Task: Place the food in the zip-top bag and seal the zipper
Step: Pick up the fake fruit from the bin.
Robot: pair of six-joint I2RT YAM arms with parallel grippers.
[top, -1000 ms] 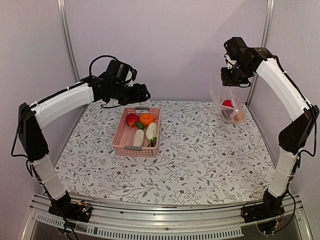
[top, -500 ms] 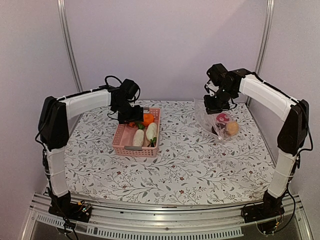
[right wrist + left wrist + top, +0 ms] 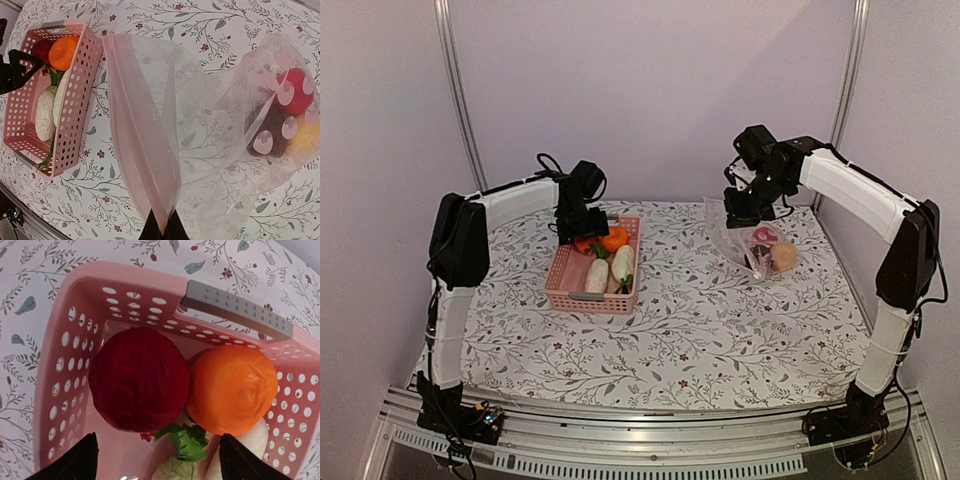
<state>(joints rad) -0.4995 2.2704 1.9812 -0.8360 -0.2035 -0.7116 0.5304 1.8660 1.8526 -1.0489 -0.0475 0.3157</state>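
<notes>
While the left gripper (image 3: 159, 462) hangs over the pink basket (image 3: 60, 355), its two fingertips stand wide apart at the bottom corners of the left wrist view, holding nothing. Just beyond them lie the green leaves (image 3: 187, 440) of the white radishes (image 3: 45, 112). Past the leaves, a dark red piece (image 3: 137, 385) at centre left touches an orange piece (image 3: 232, 390) at centre right, both near the basket's far wall under its grey handle (image 3: 235, 310).

At the bottom centre of the right wrist view, the right gripper (image 3: 160, 231) is pinched shut on the zip-top bag (image 3: 210, 115), on its pinkish zipper (image 3: 137, 135), which runs toward the upper left. Farther off, at the right edge, a red piece (image 3: 295, 92), a dark purple piece (image 3: 270, 135) and a yellow piece (image 3: 305, 140) sit inside the bag, over the flowered table (image 3: 200, 20).
</notes>
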